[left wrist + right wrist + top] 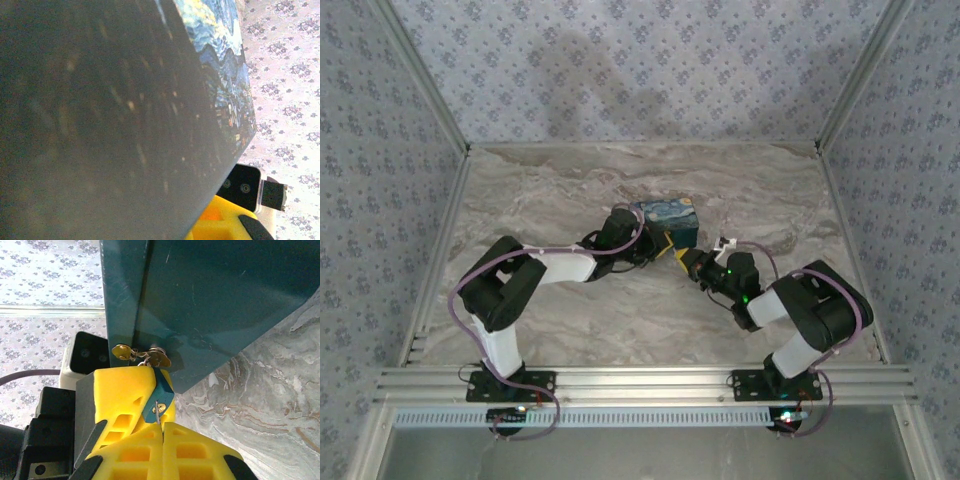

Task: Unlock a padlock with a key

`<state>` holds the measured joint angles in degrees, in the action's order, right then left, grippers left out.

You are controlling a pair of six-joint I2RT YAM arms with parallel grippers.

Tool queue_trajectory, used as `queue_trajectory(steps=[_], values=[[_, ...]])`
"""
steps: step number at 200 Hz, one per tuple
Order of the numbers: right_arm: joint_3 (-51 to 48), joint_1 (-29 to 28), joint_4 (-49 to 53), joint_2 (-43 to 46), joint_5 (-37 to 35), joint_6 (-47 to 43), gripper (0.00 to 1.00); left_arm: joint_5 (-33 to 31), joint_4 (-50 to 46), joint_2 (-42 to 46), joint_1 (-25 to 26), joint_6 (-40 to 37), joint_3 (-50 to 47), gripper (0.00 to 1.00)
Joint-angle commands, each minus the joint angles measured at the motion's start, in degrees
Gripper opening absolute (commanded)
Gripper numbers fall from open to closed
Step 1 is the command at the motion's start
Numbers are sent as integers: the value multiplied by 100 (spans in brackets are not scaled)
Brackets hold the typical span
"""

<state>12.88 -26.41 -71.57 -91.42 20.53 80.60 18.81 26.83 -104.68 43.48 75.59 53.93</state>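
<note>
The padlock, a tiny teal-blue block, hangs from the brass hasp of the night-sky box. My left gripper is shut on the padlock, whose body sits between its yellow fingers. In the left wrist view, one of those fingers peeks out under the box. My right gripper is shut on the key. The key's thin blade reaches into the brass keyhole on the padlock's underside. From above, the right gripper meets the left one at the middle of the box's front side.
The box stands mid-table on the marble-patterned top. Patterned walls close in the back and both sides. The left wrist camera housing sits close to the hasp. Open table lies right of the box.
</note>
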Motion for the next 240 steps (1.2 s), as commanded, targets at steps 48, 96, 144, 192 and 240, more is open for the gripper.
queue_trajectory(steps=[48,96,144,192,240], values=[[-227,-180,-156,75,-79,96,0,81,444,191,9,35,71,2],[-148,-174,-150,89,-78,71,0,100,488,177,9,61,74,2],[-6,-129,-146,84,-61,70,0,119,537,168,3,97,21,2],[12,-106,-131,150,-118,79,0,121,569,159,9,118,-14,2],[21,-14,-212,158,-109,106,0,121,600,141,4,124,-22,2]])
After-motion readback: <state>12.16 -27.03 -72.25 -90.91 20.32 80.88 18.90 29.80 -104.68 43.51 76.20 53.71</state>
